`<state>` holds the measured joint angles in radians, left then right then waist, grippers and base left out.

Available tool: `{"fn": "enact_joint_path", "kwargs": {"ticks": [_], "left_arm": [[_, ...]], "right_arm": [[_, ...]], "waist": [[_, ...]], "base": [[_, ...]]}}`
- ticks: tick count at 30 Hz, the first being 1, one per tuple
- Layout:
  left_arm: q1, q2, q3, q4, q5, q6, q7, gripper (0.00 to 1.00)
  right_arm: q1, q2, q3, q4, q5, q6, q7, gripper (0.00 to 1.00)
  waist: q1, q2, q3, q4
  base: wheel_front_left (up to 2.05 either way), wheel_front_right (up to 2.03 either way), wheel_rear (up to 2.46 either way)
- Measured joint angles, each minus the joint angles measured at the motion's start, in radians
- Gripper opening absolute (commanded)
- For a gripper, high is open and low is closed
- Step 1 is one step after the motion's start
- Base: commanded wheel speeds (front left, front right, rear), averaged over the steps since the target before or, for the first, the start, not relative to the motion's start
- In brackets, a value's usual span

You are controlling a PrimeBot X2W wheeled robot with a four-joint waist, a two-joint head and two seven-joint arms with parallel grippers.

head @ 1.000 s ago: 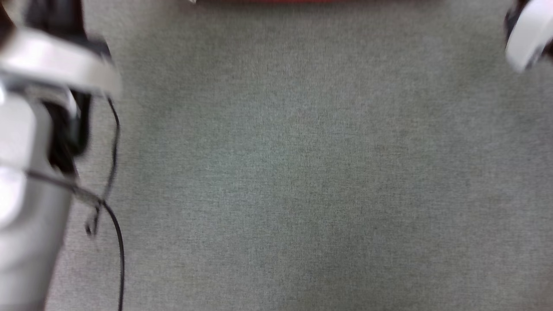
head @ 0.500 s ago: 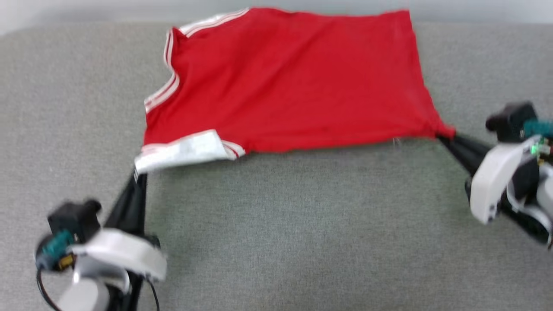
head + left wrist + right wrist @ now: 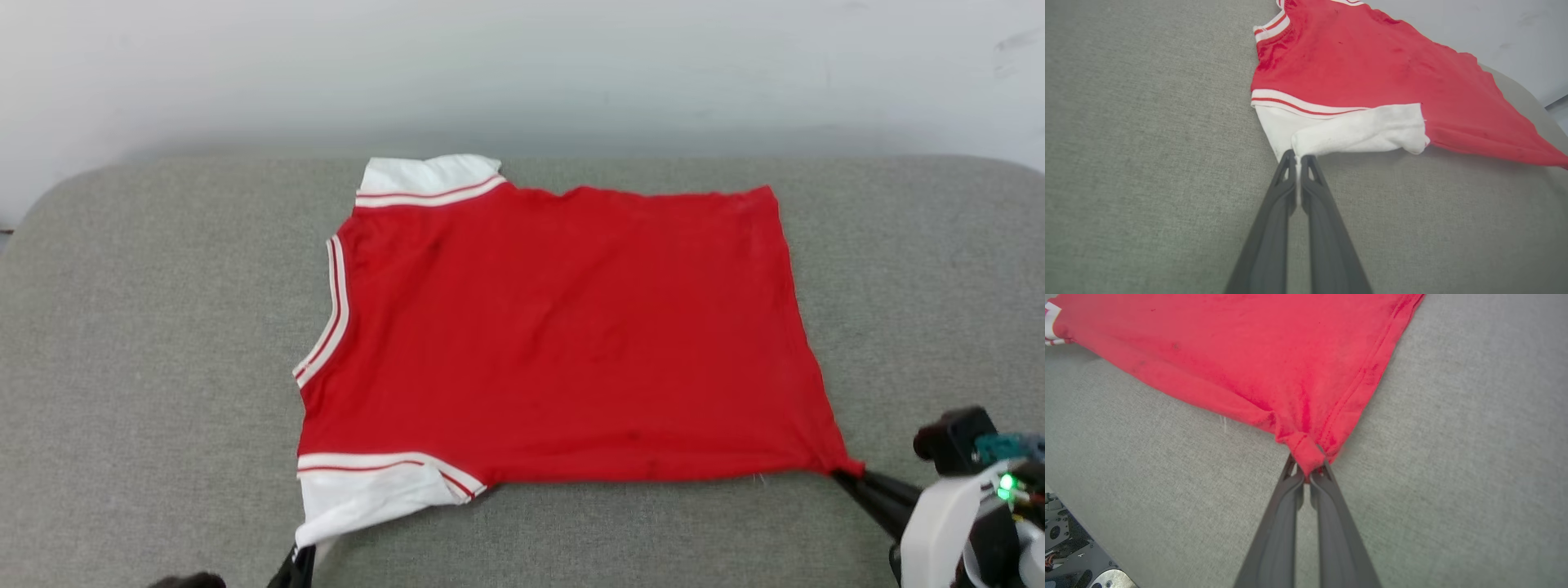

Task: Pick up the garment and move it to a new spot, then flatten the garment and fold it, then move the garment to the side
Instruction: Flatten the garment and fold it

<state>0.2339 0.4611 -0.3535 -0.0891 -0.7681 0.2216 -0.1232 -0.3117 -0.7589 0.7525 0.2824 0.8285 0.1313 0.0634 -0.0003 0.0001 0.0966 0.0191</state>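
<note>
The garment (image 3: pixel 563 343), a red jersey with white sleeves and striped trim, lies spread flat on the grey cushion (image 3: pixel 147 343), collar to the left, plain side up; no lettering shows. My left gripper (image 3: pixel 1298 160) is shut on the near white sleeve (image 3: pixel 1355 132), whose edge is folded over. My right gripper (image 3: pixel 1306 467) is shut on the near hem corner (image 3: pixel 1306 451), bunched into a small knot. In the head view the left gripper (image 3: pixel 304 549) sits at the bottom edge under the sleeve (image 3: pixel 367 494), and the right gripper (image 3: pixel 849 476) reaches in from the lower right.
A pale wall (image 3: pixel 522 73) runs behind the cushion's far edge. Bare grey fabric lies to the left (image 3: pixel 147 425) and right (image 3: pixel 922 286) of the jersey. Part of my metal base (image 3: pixel 1069 559) shows below the cushion's near edge.
The head camera has swung up, from bare cushion to the whole jersey. The garment now lies flatter and fully spread, with both grippers lower and still holding its near corners.
</note>
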Motion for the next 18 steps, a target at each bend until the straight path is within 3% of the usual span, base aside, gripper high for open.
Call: {"fn": "enact_joint_path", "kwargs": {"ticks": [6,11,18], "left_arm": [[0.113,-0.012,-0.012,-0.022,-0.045,0.016,0.016,0.0],[0.207,0.02,-0.027,-0.045,-0.055,0.017,0.041,0.0],[0.217,0.033,-0.041,-0.07,-0.068,0.001,0.064,0.0]], "right_arm": [[0.163,-0.013,-0.065,-0.064,-0.011,0.0,0.041,0.0],[0.278,-0.027,-0.133,-0.114,-0.021,0.0,0.082,0.0],[0.373,-0.016,-0.225,-0.176,-0.056,0.0,0.142,0.0]], "waist": [[0.0001,0.0,-0.047,-0.007],[0.0001,0.0,-0.07,-0.007],[0.0002,0.0,-0.082,0.002]], "base": [[0.0,0.0,0.0],[0.0,0.0,0.0],[0.0,0.0,0.0]]}}
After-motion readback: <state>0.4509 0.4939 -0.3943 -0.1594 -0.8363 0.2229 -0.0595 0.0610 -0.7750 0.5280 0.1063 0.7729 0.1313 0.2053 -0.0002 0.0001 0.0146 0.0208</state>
